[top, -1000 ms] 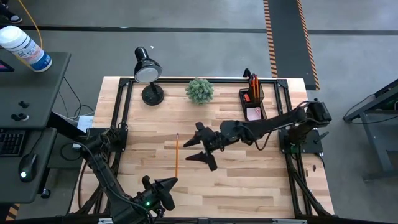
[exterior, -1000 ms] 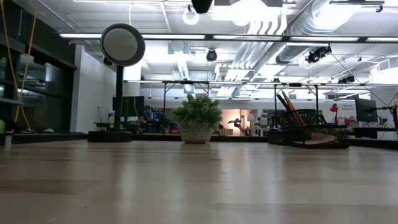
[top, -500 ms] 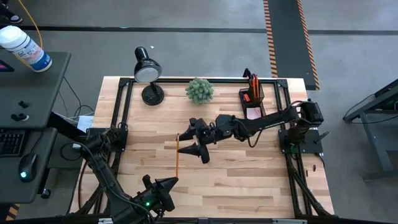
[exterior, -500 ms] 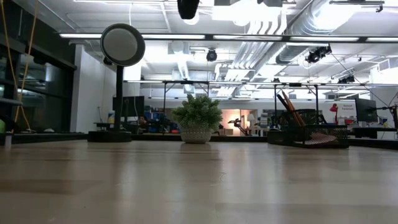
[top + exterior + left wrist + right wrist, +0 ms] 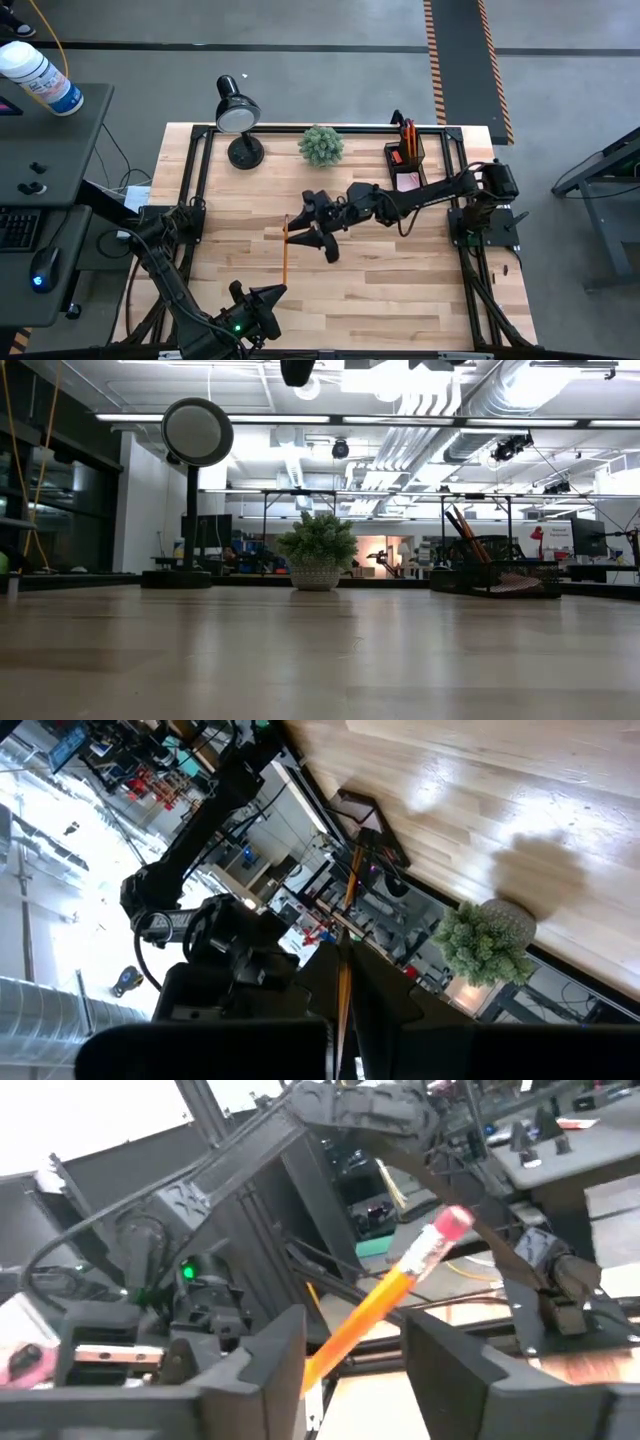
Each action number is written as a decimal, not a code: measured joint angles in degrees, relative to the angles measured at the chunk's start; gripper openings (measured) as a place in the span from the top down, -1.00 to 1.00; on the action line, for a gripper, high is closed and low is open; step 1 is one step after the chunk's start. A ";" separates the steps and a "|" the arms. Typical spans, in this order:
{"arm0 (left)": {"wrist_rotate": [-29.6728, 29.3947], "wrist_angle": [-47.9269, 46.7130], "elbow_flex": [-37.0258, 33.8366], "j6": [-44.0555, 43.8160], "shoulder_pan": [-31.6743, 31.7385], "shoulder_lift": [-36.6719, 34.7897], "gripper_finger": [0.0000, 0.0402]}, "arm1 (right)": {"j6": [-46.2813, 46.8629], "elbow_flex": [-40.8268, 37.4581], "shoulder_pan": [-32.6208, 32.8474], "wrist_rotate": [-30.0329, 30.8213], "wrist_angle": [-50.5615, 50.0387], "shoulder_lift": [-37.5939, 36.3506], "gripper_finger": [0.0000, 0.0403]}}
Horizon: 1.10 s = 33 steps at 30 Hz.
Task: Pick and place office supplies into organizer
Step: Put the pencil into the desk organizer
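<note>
An orange pencil (image 5: 284,260) is held up above the wooden table, pointing from near to far. My right gripper (image 5: 292,230) reaches in from the table's right and hovers at the pencil's far end. In the right wrist view it (image 5: 352,1370) is open. The pencil (image 5: 375,1300) runs between the two fingers with room on both sides, its pink eraser (image 5: 455,1220) beyond them. The black mesh organizer (image 5: 405,160) stands at the far right and holds orange pencils and a pink pad (image 5: 407,182). My left gripper (image 5: 275,295) is shut on the pencil's near end.
A black desk lamp (image 5: 238,115) and a small green plant (image 5: 321,145) stand along the far edge; both also show in the low view, the lamp (image 5: 197,435) left of the plant (image 5: 317,555). The organizer (image 5: 495,575) sits far right. Bare wood lies between the pencil and the organizer.
My right gripper has moved toward the table's left and slightly toward the far edge, and now sits over the pencil's far end with a finger on each side. The pencil has stayed where it was.
</note>
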 joint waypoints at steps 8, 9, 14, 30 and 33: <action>1.03 0.00 0.00 0.01 0.01 0.00 1.00 | -1.18 -0.02 0.00 -2.28 0.50 0.00 0.47; 1.09 -0.02 0.00 0.01 0.02 0.00 1.00 | -1.43 -0.02 0.00 -2.32 0.51 0.00 0.50; 1.24 -0.04 0.00 0.01 0.03 0.00 1.00 | -2.12 -0.02 0.00 -2.45 0.85 0.00 0.71; 2.71 0.09 0.00 0.00 1.85 -0.04 1.00 | -6.25 -0.02 0.00 -0.98 1.42 -0.07 0.97; 4.32 0.07 0.00 -0.31 1.71 -0.04 1.00 | -6.42 -0.02 -0.16 -0.95 1.52 -0.15 0.88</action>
